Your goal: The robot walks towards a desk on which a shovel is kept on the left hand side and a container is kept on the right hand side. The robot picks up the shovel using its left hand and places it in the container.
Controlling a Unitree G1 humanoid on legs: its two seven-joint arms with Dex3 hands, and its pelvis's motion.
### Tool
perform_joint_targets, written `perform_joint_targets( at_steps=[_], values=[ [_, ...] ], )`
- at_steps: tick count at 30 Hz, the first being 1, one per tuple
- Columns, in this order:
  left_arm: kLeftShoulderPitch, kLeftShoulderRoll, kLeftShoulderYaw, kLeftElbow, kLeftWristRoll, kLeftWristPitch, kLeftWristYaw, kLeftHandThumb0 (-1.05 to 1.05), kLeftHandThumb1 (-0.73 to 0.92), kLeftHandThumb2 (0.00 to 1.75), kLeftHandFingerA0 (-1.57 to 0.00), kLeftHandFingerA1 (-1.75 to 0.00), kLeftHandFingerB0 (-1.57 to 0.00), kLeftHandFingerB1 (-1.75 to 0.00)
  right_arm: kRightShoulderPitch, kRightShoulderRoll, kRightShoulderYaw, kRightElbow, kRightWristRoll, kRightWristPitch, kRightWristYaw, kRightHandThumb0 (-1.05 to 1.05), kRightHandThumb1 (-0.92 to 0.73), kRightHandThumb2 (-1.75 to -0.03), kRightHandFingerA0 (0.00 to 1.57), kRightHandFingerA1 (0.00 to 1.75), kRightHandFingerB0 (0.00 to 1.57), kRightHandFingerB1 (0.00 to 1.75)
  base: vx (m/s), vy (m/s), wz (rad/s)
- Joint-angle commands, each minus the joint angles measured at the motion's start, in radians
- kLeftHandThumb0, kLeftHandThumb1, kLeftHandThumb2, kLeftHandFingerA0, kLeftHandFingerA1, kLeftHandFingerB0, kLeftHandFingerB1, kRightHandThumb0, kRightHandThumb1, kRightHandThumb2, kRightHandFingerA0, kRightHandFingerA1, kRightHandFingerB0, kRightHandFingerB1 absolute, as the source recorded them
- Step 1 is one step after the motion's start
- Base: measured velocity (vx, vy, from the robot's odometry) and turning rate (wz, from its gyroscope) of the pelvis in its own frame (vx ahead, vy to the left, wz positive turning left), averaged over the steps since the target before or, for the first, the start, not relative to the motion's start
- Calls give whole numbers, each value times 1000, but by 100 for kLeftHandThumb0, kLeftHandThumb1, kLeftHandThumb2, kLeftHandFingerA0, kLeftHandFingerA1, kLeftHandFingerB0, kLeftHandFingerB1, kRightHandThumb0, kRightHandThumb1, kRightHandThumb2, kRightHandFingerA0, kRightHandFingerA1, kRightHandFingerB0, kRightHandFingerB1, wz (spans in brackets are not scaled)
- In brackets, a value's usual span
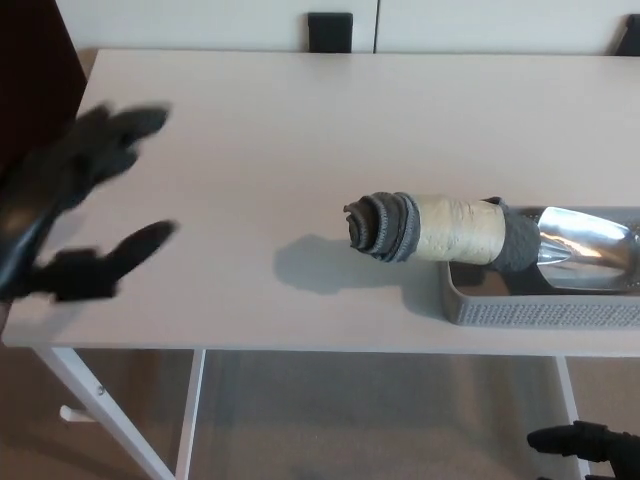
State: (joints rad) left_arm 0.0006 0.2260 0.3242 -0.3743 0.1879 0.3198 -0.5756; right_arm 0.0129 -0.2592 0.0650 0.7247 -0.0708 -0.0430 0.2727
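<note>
The shovel point(470, 232) lies across the grey container point(540, 308) at the table's right side. Its shiny metal blade rests inside the container, and its tan handle with a dark grey wrapped end sticks out to the left over the rim. My left hand point(75, 205) is at the far left edge of the picture, blurred, open, with thumb and fingers spread and nothing in it. It is far from the shovel. Black fingers of my right hand point(590, 445) show at the bottom right corner, below the table's edge.
The pale table point(250, 150) fills most of the view. A black block point(330, 30) sits at its far edge by the wall. White table legs point(100, 400) and the floor show below the front edge.
</note>
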Motion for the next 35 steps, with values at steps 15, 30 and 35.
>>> perform_joint_targets(
  at_steps=[15,30,35],
  values=[
    [731,461,281,282,-1018,-286,-1039,-81,61,59,-19,-32,-24,-29,76,-40,-90,90,49,-86,-29,-48,-45,-88,64,68,39,55,0,0,0],
    [338,53,24,700,-249,-168,-201,-76,56,88,-4,-38,-10,-35,74,13,-127,106,44,-176,-97,-62,-63,-59,50,50,46,44,0,0,0],
    [254,-4,14,876,-205,-218,-21,-72,54,88,-4,-29,-6,-26,94,38,-161,84,58,-211,-119,-69,-53,-94,47,62,33,51,0,0,0]
  ],
)
